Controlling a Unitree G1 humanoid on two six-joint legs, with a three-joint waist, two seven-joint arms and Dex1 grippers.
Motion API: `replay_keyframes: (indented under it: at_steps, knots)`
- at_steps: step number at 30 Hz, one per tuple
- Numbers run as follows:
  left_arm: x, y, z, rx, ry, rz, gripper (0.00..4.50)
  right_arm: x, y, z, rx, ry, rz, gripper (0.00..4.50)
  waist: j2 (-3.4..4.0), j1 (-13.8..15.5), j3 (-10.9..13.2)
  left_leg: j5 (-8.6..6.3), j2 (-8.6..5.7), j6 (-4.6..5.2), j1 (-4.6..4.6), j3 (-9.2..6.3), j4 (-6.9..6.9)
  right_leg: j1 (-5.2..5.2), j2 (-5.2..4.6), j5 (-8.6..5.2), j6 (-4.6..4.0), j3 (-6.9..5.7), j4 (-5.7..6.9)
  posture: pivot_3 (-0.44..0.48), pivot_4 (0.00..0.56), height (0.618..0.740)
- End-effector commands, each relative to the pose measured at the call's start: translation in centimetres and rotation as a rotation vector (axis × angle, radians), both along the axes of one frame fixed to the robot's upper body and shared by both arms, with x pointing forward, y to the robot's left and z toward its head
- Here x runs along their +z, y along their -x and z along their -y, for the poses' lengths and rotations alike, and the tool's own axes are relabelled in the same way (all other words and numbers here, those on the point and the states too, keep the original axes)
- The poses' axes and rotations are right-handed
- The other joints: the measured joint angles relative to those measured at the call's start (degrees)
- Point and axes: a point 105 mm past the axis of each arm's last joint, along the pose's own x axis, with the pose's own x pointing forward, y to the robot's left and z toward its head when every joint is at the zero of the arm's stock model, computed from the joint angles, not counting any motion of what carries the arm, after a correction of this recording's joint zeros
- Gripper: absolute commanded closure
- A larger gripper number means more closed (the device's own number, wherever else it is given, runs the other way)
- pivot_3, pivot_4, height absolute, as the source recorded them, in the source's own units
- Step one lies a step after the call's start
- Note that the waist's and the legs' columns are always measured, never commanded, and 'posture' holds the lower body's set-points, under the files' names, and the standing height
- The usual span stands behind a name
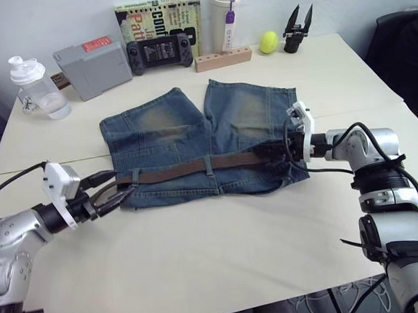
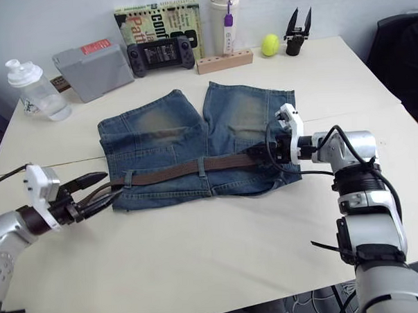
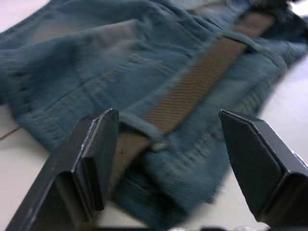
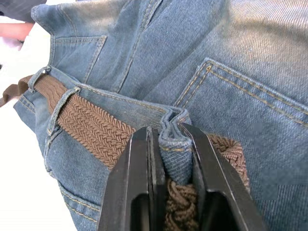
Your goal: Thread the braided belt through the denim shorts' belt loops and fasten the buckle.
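The denim shorts [image 1: 187, 130] lie flat on the table, waistband towards me. The braided belt [image 1: 182, 169] runs along the waistband under a middle belt loop [image 1: 208, 163] and a left belt loop [image 1: 134, 177]. My left gripper [image 1: 124, 191] is open at the shorts' left edge, its fingers [image 3: 101, 144] either side of the belt's left end. My right gripper [image 4: 175, 132] is shut on a denim belt loop [image 4: 175, 159] at the right end of the waistband, with braided belt just beneath it. The buckle is hidden.
Along the table's back stand a clear bottle [image 1: 39, 87], a grey box [image 1: 90, 64], a game controller [image 1: 159, 51], a book [image 1: 158, 16], a wooden block [image 1: 223, 59], a white cup [image 1: 227, 17], a yellow-green ball [image 1: 268, 41] and a spare black gripper [image 1: 297, 31].
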Motion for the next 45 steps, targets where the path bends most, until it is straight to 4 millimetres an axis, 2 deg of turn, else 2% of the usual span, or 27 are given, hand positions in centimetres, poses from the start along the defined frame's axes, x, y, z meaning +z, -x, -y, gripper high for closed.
replay_keyframes:
  at_steps: [1,3,6,9,12,16,21,24,27,28,31,37,41,45]
  knots:
    - [-0.2,-1.5,-0.6,-0.016,0.106,-0.093,0.81,1.1,0.4,-0.4,0.015,-0.043,0.05,4.25,-0.01,-0.1,0.0,0.0,-0.02,0.0,0.01,0.0,-0.01,0.0,-0.01,0.01,0.02,0.01,-0.02,0.0,0.15,0.72]
    - [-0.6,-2.8,-0.7,-0.017,0.141,-0.132,0.81,1.1,0.6,-0.4,0.007,-0.054,0.058,4.25,-0.04,-0.1,0.0,0.01,-0.03,0.0,0.02,0.0,0.0,0.0,0.01,0.01,0.02,0.0,0.0,0.0,0.15,0.72]
    - [-0.9,-3.5,0.2,-0.082,0.202,-0.199,0.81,1.0,1.1,-0.5,0.002,-0.062,0.068,4.25,-0.05,-0.1,0.0,0.02,-0.04,-0.02,0.02,-0.01,0.0,0.0,0.02,0.01,0.02,0.0,0.02,0.0,0.15,0.72]
    - [-1.6,-4.6,0.4,-0.076,0.241,-0.249,0.81,0.9,1.5,-0.5,0.0,-0.061,0.081,4.25,-0.11,-0.3,0.0,0.02,-0.06,-0.02,0.02,-0.01,0.0,0.0,0.01,0.01,0.02,0.0,0.02,0.0,0.15,0.72]
    - [-2.4,-4.8,0.7,-0.098,0.275,-0.299,0.81,0.9,1.8,-0.5,-0.007,-0.061,0.089,4.25,-0.14,-0.4,-0.1,0.02,-0.07,-0.02,0.01,-0.03,0.02,0.0,0.02,0.01,0.03,0.0,0.03,0.0,0.15,0.72]
    - [-4.3,-5.1,0.2,-0.056,0.239,-0.34,0.81,0.9,2.1,-0.6,-0.013,-0.063,0.094,4.25,-0.14,-0.6,-0.1,0.02,-0.07,-0.02,0.03,-0.03,0.02,0.0,0.02,0.01,0.03,0.0,0.06,0.0,0.15,0.72]
    - [-4.9,-4.8,0.2,-0.07,0.221,-0.35,0.81,0.9,2.1,-0.6,-0.024,-0.064,0.098,4.25,-0.21,-0.5,-0.1,0.02,-0.08,-0.02,0.04,-0.04,0.09,0.01,0.0,0.01,0.03,0.02,0.1,0.0,0.15,0.72]
    - [-4.8,-4.9,0.3,-0.075,0.211,-0.333,1.57,0.7,2.0,-0.7,-0.027,-0.067,0.097,4.25,-0.21,-0.5,-0.1,0.02,-0.08,-0.02,0.05,-0.04,0.11,0.01,-0.01,0.01,0.03,0.02,0.12,0.0,0.15,0.72]
    - [-4.6,-4.9,0.6,-0.089,0.212,-0.317,2.99,0.6,1.9,-0.8,-0.027,-0.066,0.095,4.25,-0.22,-0.5,-0.1,0.02,-0.08,-0.02,0.04,-0.04,0.13,0.01,-0.01,0.01,0.03,0.02,0.12,0.0,0.15,0.72]
    - [-4.5,-5.0,0.7,-0.092,0.217,-0.312,3.24,0.6,1.9,-0.8,-0.026,-0.066,0.096,4.25,-0.22,-0.5,-0.1,0.02,-0.08,-0.02,0.03,-0.04,0.15,0.01,-0.02,0.02,0.03,0.03,0.13,0.0,0.15,0.72]
    - [-4.4,-5.0,0.8,-0.1,0.216,-0.298,4.45,0.5,1.9,-0.8,-0.025,-0.063,0.097,4.25,-0.23,-0.4,-0.1,0.02,-0.09,-0.02,0.02,-0.05,0.2,0.02,-0.04,0.02,0.03,0.03,0.15,0.0,0.15,0.72]
    - [-3.5,-5.1,0.8,-0.111,0.211,-0.241,4.47,0.6,1.6,-0.1,-0.046,-0.035,0.133,4.25,-0.23,-0.3,-0.1,0.02,-0.1,-0.02,0.0,-0.07,0.27,0.02,-0.05,0.02,0.03,0.02,0.19,0.0,0.15,0.72]
    - [-0.3,-4.7,0.9,-0.122,0.223,-0.084,4.47,2.2,1.6,1.2,-0.058,-0.002,0.277,4.25,-0.23,-0.2,-0.1,0.02,-0.1,-0.02,-0.04,-0.1,0.32,0.02,-0.05,0.02,0.04,0.01,0.2,0.0,0.15,0.72]
    - [1.3,-3.0,2.4,-0.135,0.0,0.165,4.47,5.0,2.5,2.1,-0.07,-0.055,0.466,4.25,-0.27,-0.1,-0.1,0.01,-0.09,0.0,-0.1,-0.19,0.39,0.02,-0.08,0.03,0.04,0.02,0.2,0.0,0.15,0.72]
